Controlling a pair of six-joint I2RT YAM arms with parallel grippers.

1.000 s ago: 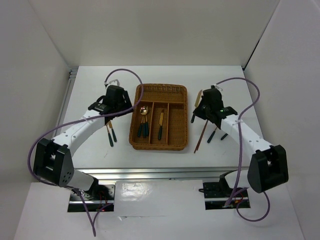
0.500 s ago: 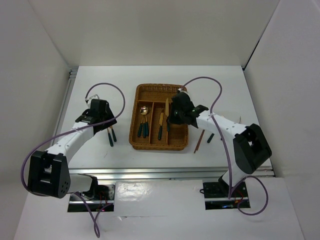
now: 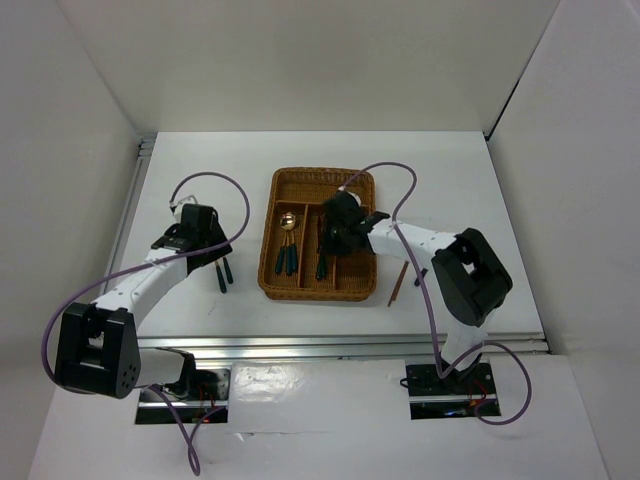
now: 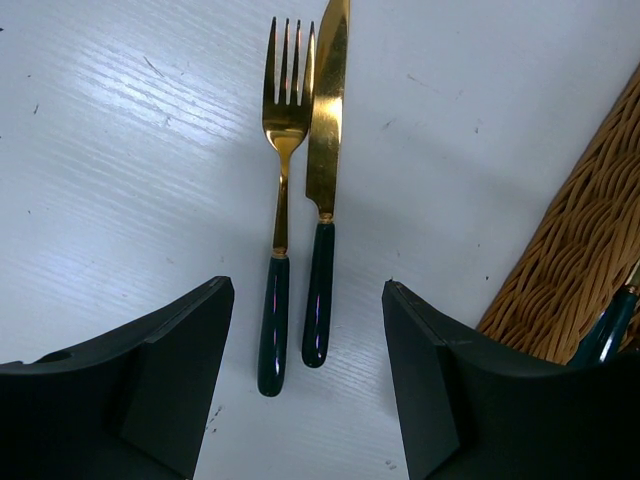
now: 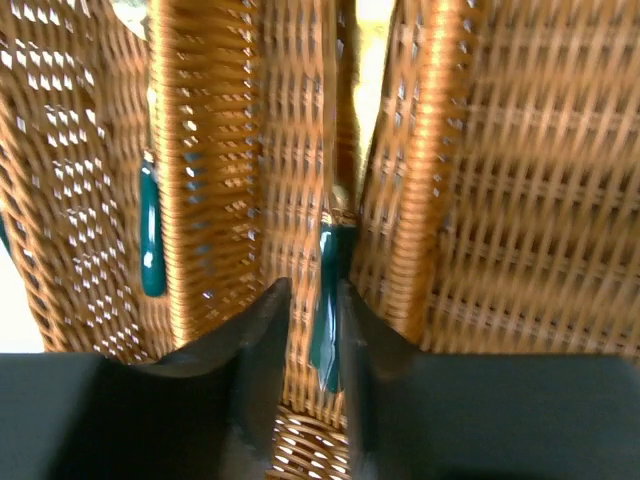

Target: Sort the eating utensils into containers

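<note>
The wicker tray [image 3: 366, 262] lies mid-table. Its left slot holds a gold spoon [image 3: 288, 221] and teal handles [image 5: 150, 235]. My right gripper [image 3: 333, 243] hangs low over the middle slot. Its jaws [image 5: 313, 300] are slightly open around the teal handle of a knife [image 5: 326, 300], with a gap showing on the handle's left side. To the left of the tray, a fork [image 4: 279, 200] and a knife [image 4: 322, 190] lie side by side on the table. My left gripper [image 4: 308, 300] is open just above their handle ends, which sit between its fingers.
A reddish-brown chopstick [image 3: 399, 282] and a short teal-handled piece [image 3: 421, 276] lie on the table right of the tray. The tray's wicker rim [image 4: 575, 285] is close to my left gripper's right finger. Purple cables loop above both arms.
My right arm swung left from the tray's right edge to its middle slot carrying a knife, and its jaws loosened. My left arm moved left from the tray edge to the fork and knife.
</note>
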